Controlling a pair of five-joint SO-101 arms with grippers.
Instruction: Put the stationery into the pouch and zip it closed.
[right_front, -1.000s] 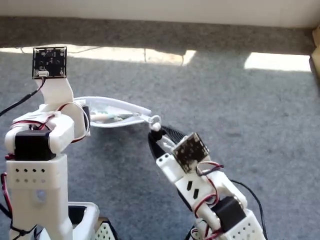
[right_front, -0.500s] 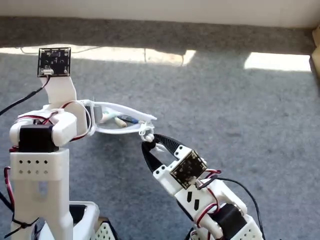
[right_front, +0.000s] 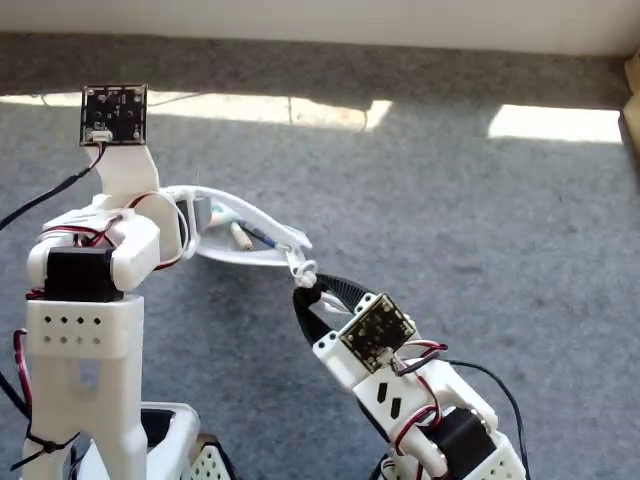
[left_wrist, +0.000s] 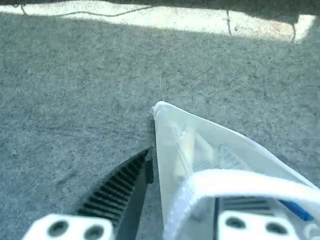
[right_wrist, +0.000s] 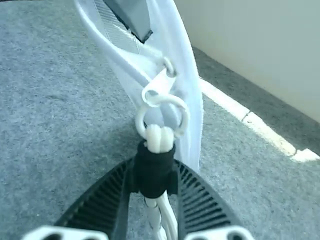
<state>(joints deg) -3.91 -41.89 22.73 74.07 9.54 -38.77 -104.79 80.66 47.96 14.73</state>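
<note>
The translucent white pouch (right_front: 250, 240) hangs just above the grey carpet between the two arms. Through it show a pale pen (right_front: 240, 236) and a blue one (right_front: 263, 237). My left gripper (right_front: 185, 228) is part open at one end of the pouch (left_wrist: 200, 150); its black ribbed finger (left_wrist: 117, 197) lies against the pouch's side. My right gripper (right_front: 303, 296) holds the other end. It is shut on the white cord and black bead (right_wrist: 152, 172) of the zipper pull, below the pull's ring (right_wrist: 161, 112). I cannot tell how far the zipper stands shut.
Grey carpet (right_front: 480, 220) stretches all around, with bright sun patches (right_front: 555, 122) along the far side below a pale wall. A thin cable (right_front: 180, 98) lies on the floor at the back left. The arms' white bases (right_front: 80, 400) stand at the near edge.
My right gripper has drawn back toward the near side with the zipper pull, and the pouch's end has followed and tilted. The left arm has shifted slightly right and farther.
</note>
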